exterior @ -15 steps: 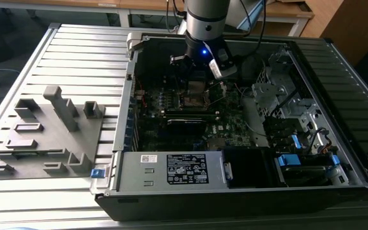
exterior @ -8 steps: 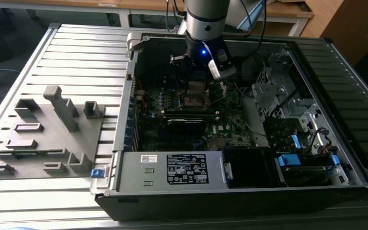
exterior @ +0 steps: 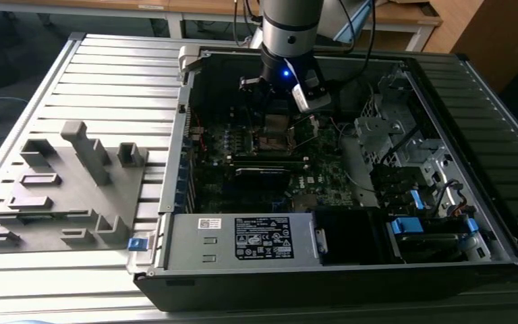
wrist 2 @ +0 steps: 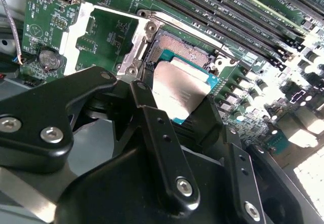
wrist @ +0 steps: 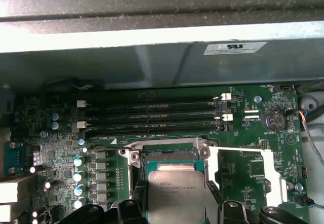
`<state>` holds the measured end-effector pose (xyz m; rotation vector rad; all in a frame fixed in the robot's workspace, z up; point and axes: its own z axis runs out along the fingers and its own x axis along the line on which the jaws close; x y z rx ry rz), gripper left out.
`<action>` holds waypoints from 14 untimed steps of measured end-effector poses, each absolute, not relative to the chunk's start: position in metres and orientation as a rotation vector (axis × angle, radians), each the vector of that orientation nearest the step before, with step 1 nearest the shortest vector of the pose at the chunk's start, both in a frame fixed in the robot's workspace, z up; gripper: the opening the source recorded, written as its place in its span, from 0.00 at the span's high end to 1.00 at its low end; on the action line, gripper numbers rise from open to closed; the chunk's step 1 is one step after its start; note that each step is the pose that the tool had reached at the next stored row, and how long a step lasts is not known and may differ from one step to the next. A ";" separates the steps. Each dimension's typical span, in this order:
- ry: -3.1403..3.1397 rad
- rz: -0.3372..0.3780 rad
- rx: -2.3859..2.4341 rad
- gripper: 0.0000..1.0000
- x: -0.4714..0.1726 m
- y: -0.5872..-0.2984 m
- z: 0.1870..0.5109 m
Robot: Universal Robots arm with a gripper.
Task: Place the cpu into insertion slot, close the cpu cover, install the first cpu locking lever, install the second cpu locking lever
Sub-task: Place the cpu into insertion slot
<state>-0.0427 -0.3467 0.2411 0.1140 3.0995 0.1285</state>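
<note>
Currently the arm [exterior: 288,27] reaches down into the open PC case [exterior: 331,287], w/ the gripper [exterior: 277,111] directly above the insertion slot [exterior: 275,135] on the green motherboard [exterior: 331,175].

In the second wrist view the black fingers [wrist 2: 152,127] are pinching the cpu [wrist 2: 179,89] by two opposite edges, grey metal top facing up. The chip sits tilted over the nearer part of the insertion slot [wrist 2: 179,49]; the slot's far part is uncovered. Can't tell whether the chip touches the slot or hangs just above it.

The first wrist view agrees: cpu [wrist: 174,193] is clamped btwn the fingers [wrist: 135,196] and overlaps one side of the insertion slot [wrist: 169,155].

The cpu cover [wrist 2: 71,34] is swung open, away from the slot, hinged at the slot's edge and lying just beside it. It's seen as a thin silver frame [wrist: 273,181] w/ bare board inside its cut-out.

Other things, all vs. the slot:
- Long black memory slots [wrist: 152,115] run just beside it, on a diff. side from the cover.
- A coin battery [wrist: 273,118] is near it, past the cover's corner.
- The power supply box [exterior: 241,236] is well apart from it, at the case's edge.
- A grey fixture tray [exterior: 61,182] is well apart too, outside the case on the slatted metal counter [exterior: 106,81], toward the exterior view's left.
</note>
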 end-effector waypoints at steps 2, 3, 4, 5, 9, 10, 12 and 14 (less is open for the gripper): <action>3.100 0.128 0.114 0.46 -0.043 -0.347 0.241; 3.100 0.128 0.115 0.46 -0.043 -0.347 0.241; 3.099 0.128 0.122 0.46 -0.043 -0.347 0.241; 3.098 0.128 0.144 0.46 -0.043 -0.347 0.241; 3.093 0.126 0.206 0.46 -0.043 -0.347 0.241; 3.092 0.126 0.206 0.46 -0.043 -0.347 0.241; 3.092 0.126 0.214 0.46 -0.043 -0.347 0.241; 3.086 0.125 0.266 0.46 -0.043 -0.347 0.241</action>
